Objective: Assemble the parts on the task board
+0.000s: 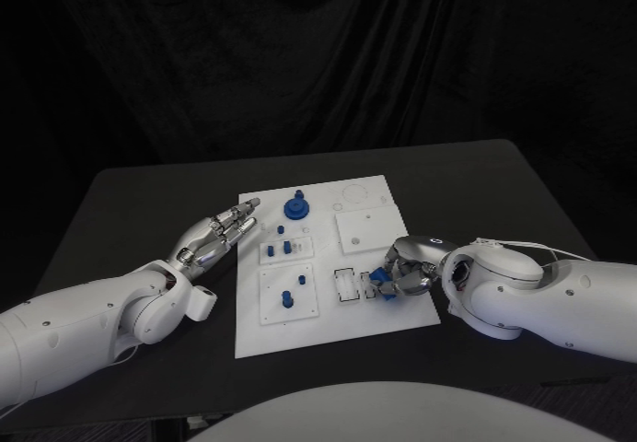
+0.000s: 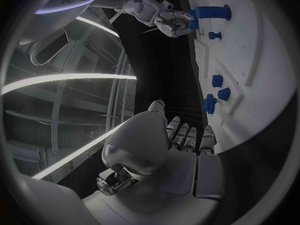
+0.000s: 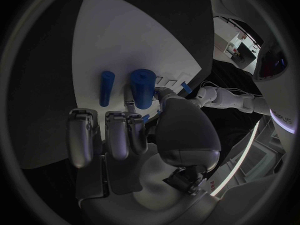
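The white task board (image 1: 378,226) lies mid-table. Near its front right corner my right hand (image 1: 409,269) is curled over it, thumb and fingers closed around a thick blue cylinder (image 3: 142,87). A thinner blue peg (image 3: 106,87) is right beside that cylinder. The right hand (image 2: 161,16) also grips the cylinder (image 2: 212,12) in the left wrist view. My left hand (image 1: 219,235) hovers open at the board's left edge, fingers stretched toward it and holding nothing. A blue gear-like part (image 1: 296,207) and several small blue pegs (image 1: 285,297) stand on the board's left half.
The black table (image 1: 146,203) surrounds the board, with bare surface at the back and the far right. A dark curtain hangs behind it. A raised square plate and two black-outlined rectangular slots occupy the board's right half.
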